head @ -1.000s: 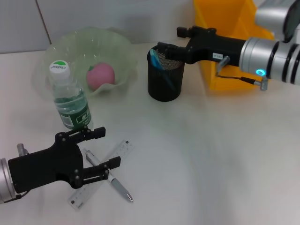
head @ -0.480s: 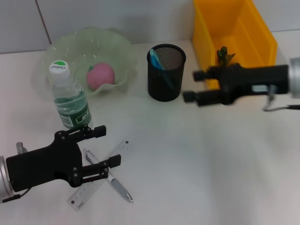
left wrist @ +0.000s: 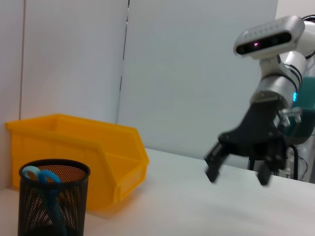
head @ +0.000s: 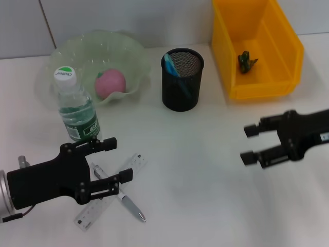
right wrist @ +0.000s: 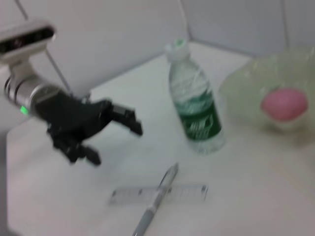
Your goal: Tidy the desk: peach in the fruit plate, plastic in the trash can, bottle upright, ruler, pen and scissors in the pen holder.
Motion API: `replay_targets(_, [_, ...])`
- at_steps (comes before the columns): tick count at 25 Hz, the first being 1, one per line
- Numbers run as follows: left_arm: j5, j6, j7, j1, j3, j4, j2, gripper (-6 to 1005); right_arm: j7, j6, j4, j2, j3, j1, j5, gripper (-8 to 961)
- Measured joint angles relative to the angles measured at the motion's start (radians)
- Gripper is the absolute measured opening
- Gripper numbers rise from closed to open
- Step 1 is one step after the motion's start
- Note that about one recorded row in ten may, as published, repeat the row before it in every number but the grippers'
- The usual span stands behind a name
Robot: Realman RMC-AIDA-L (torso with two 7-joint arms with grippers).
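The pink peach (head: 110, 84) lies in the green fruit plate (head: 131, 51). In front of the plate, the bottle (head: 76, 110) stands upright. The black mesh pen holder (head: 182, 87) holds the blue-handled scissors (head: 169, 64). Green plastic (head: 247, 60) lies in the yellow trash can (head: 241, 87). The ruler (head: 136, 162) and the pen (head: 131, 206) lie crossed on the table. My left gripper (head: 115, 162) hangs open just above them. Over bare table at the front right, my right gripper (head: 249, 144) is open and holds nothing. The right wrist view shows the ruler (right wrist: 187, 191), pen (right wrist: 157, 204) and left gripper (right wrist: 115, 143).
A white wall runs behind the table. Bare tabletop lies between the pen holder and my right gripper. The left wrist view shows the trash can (left wrist: 98, 157), the pen holder (left wrist: 51, 201) and, farther off, the right gripper (left wrist: 238, 167).
My right gripper has left the pen holder's rim and swung back to the front right, down toward the table. The left arm has stayed still.
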Motion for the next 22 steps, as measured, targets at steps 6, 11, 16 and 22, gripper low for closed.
replay_targets(6, [0.005,-0.002,-0.039,-0.011,0.001,0.006,-0.001,723,-0.002,-0.008,0.003,0.004,-0.005,0.001,-0.054,828])
replay_targets(11, [0.035,-0.026,-0.126,-0.016,0.008,0.055,-0.002,718,-0.014,-0.019,0.002,0.000,0.005,0.002,-0.055,825])
replay_targets(16, [0.178,-0.061,-0.430,-0.036,0.042,0.222,-0.007,714,-0.019,-0.011,0.004,0.000,-0.001,0.017,-0.059,823])
replay_targets(22, [0.554,-0.103,-1.018,-0.135,0.187,0.514,-0.008,709,-0.017,-0.011,-0.002,-0.003,0.007,0.030,-0.085,820])
